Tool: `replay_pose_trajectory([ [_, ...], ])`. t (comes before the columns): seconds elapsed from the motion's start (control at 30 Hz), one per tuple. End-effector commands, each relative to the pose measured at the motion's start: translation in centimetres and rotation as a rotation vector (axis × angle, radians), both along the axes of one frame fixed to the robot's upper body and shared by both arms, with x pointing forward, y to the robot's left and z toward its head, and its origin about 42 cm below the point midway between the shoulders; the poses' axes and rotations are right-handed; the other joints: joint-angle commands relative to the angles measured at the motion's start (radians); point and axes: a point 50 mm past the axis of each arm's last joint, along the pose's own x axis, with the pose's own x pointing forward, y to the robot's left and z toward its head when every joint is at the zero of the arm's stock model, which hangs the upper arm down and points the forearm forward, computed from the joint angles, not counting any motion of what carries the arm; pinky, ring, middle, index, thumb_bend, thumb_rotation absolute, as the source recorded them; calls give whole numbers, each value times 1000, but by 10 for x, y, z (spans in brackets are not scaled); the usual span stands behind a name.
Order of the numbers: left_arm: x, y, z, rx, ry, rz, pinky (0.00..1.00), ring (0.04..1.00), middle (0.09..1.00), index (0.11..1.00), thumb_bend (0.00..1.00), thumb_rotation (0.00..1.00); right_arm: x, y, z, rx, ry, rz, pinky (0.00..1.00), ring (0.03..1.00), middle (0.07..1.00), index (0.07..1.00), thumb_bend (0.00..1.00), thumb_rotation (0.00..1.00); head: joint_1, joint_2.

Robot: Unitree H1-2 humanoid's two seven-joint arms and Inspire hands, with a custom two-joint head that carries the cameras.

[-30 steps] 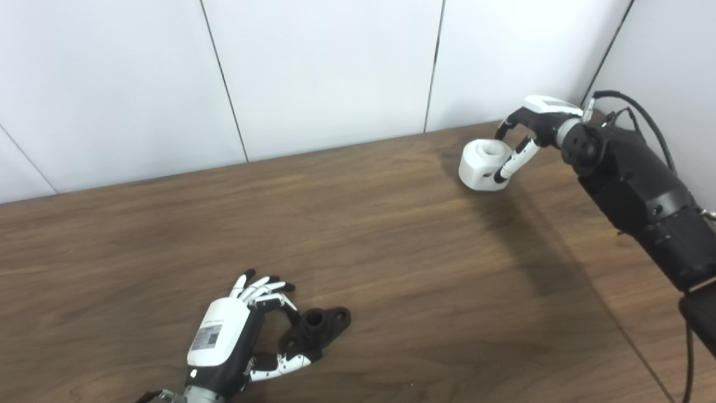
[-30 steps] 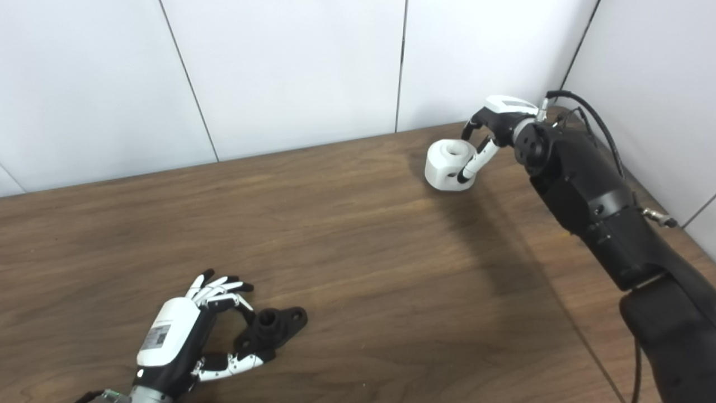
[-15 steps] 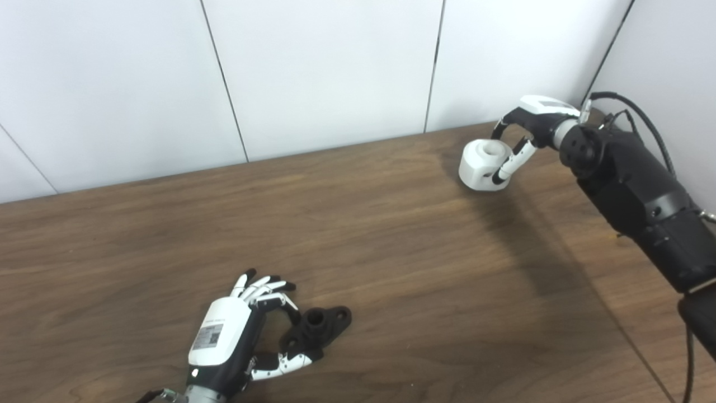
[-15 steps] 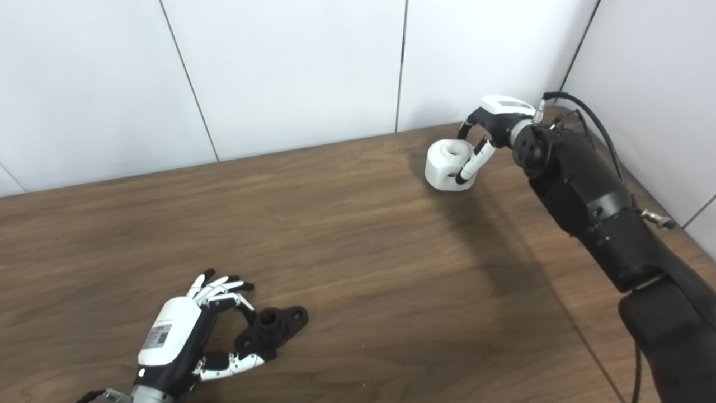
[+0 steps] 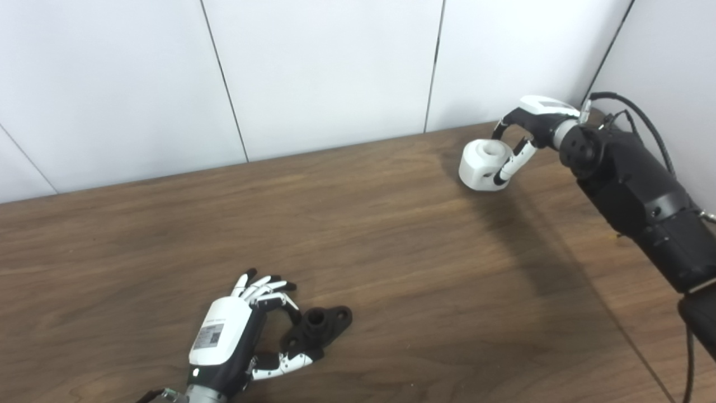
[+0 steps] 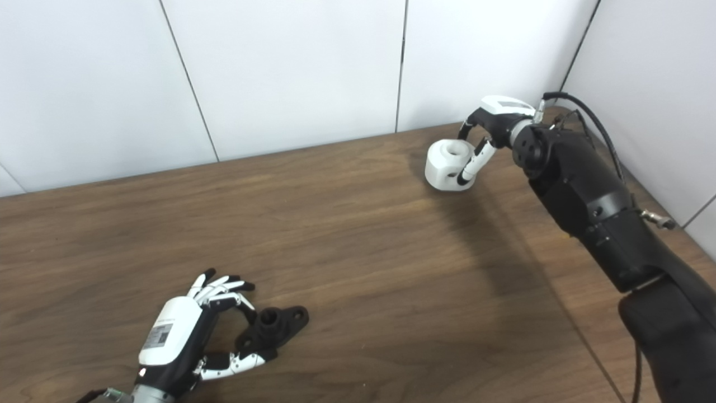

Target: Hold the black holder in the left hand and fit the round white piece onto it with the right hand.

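Observation:
The black holder lies flat on the wooden table at the near left, its round socket facing up. My left hand is curled around the holder's left end, fingers above and thumb against its near lug. The round white piece, a short cylinder with a hole in its top, is at the far right of the table. My right hand wraps it from the right, thumb across its front and fingers behind. I cannot tell whether the piece is lifted off the table. The two parts are far apart.
White wall panels rise straight behind the table's far edge, and a side wall stands close behind the right arm. A black cable loops over the right forearm. Bare wood lies between the two hands.
My right hand has shifted very slightly to the left around the white piece. The left hand and the black holder have hardly moved.

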Motion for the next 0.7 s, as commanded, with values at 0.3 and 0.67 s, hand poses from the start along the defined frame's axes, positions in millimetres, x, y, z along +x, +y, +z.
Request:
replay_pose_trajectory([
  [0.3,-6,-5,-15,88,74,-14,1000,866,794,487,522,51,2,-3,28,-7,-107,21,1000,974,850,521,572,144,5,2],
  [0.67,-5,-6,-16,84,77,-16,1000,869,794,487,522,51,1,-3,27,5,-130,35,1000,957,825,487,520,134,9,0],
])
